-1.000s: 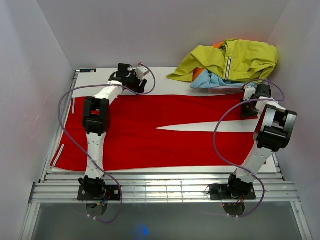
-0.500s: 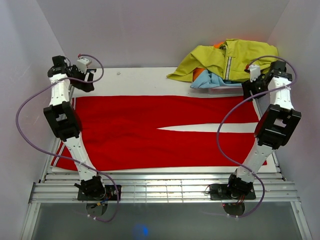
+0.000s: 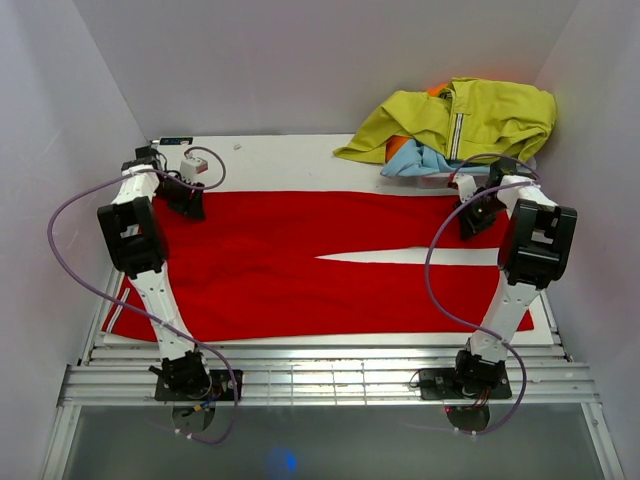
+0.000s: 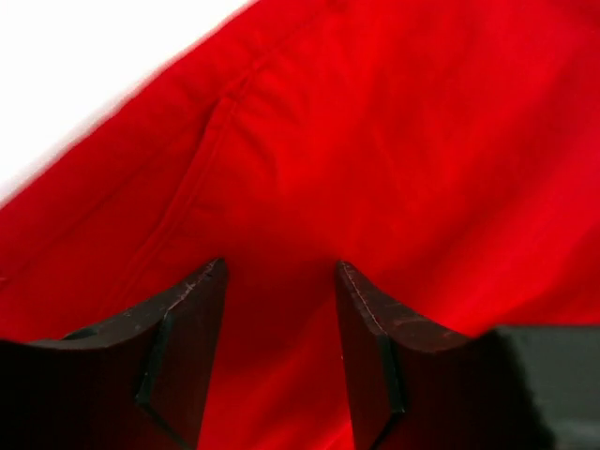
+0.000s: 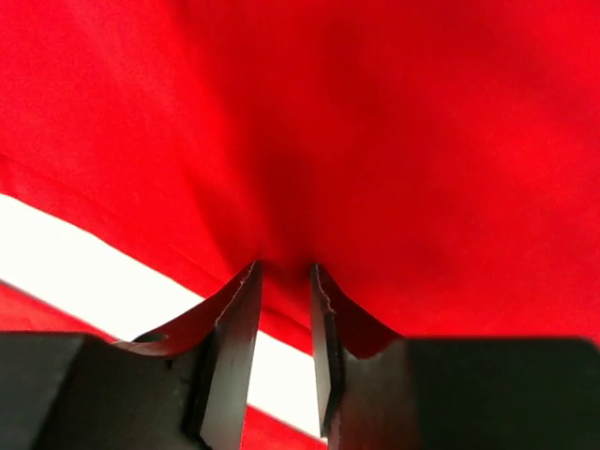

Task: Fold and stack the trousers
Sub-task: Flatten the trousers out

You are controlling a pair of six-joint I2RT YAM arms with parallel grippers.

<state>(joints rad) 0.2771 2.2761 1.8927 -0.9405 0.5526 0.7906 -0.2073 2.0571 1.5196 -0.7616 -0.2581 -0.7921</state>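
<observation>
This is a robotics lab test cell. Plain white panels [image 3: 300, 60] wall in a white table [image 3: 290, 160] on its left, far and right sides. An aluminium rail frame [image 3: 330, 385] along the near edge carries the left arm [image 3: 135, 235] and right arm [image 3: 535, 240], both trailing purple cables [image 3: 60, 230].

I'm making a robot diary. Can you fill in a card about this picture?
trousers: red, spread flat across the table
left gripper: open, tips down near their far left edge
right gripper: nearly closed, empty, just over fabric at right
behind: yellow-green jacket heaped over light blue garment
</observation>
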